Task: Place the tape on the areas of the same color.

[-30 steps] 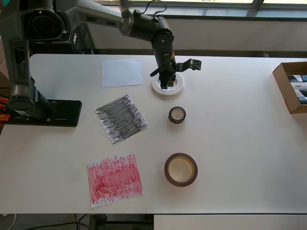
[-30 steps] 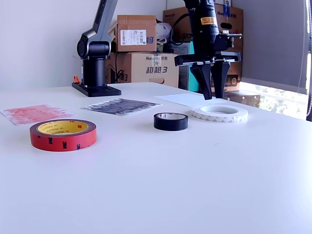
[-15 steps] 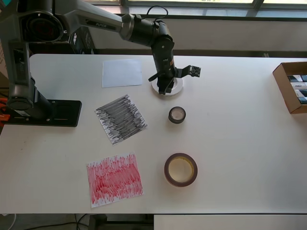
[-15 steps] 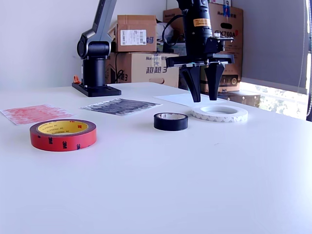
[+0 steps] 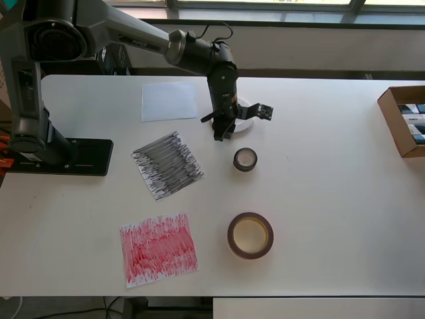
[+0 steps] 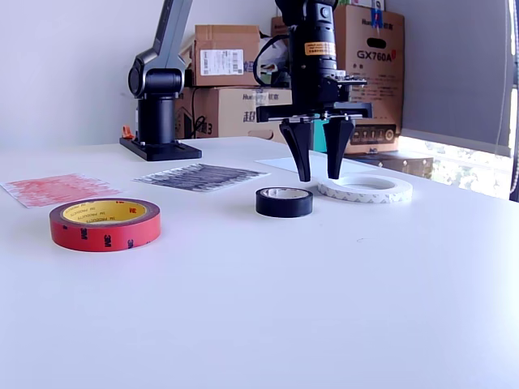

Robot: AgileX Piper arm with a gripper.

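The gripper hangs with its two tapered black fingers apart and nothing between them, tips near the flat white ring but off its rim. In the overhead view the glossy black roll lies at five o'clock from the gripper, the red-brown roll lower, and the smooth white sheet at ten o'clock.

Glossy red tape roll, matt white tabletop, scribbled paper sheets, brown cardboard boxes
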